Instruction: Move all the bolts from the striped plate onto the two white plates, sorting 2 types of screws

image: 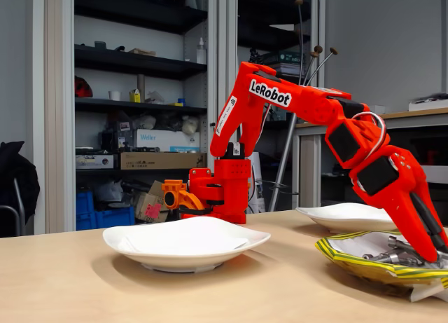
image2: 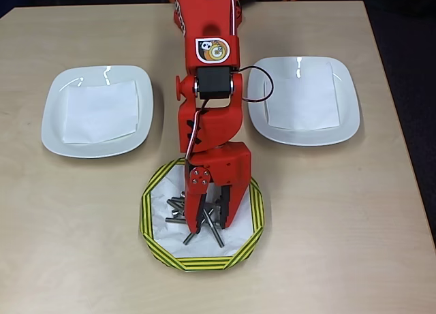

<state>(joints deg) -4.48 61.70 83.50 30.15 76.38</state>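
I have the gripper [image2: 210,222] down inside the striped plate [image2: 153,225], its two fingers pointing into the heap of bolts [image2: 178,206]; from overhead the jaws stand slightly apart with bolts lying between and around the tips, but I cannot tell whether any bolt is actually pinched. In the fixed view the gripper [image: 437,256] reaches down into the crumpled striped plate [image: 350,261] at the right edge, and a few bolts [image: 385,256] show just beside the fingertips. The pile mixes long slim bolts with short stubby ones, all of them lying on the plate's white inside. From overhead, the left white plate [image2: 56,120] and the right white plate [image2: 344,116] sit on either side of the red arm [image2: 208,69], each holding a square sheet of white paper [image2: 101,111] and no bolts. Everything rests on the light wooden table [image2: 340,232].
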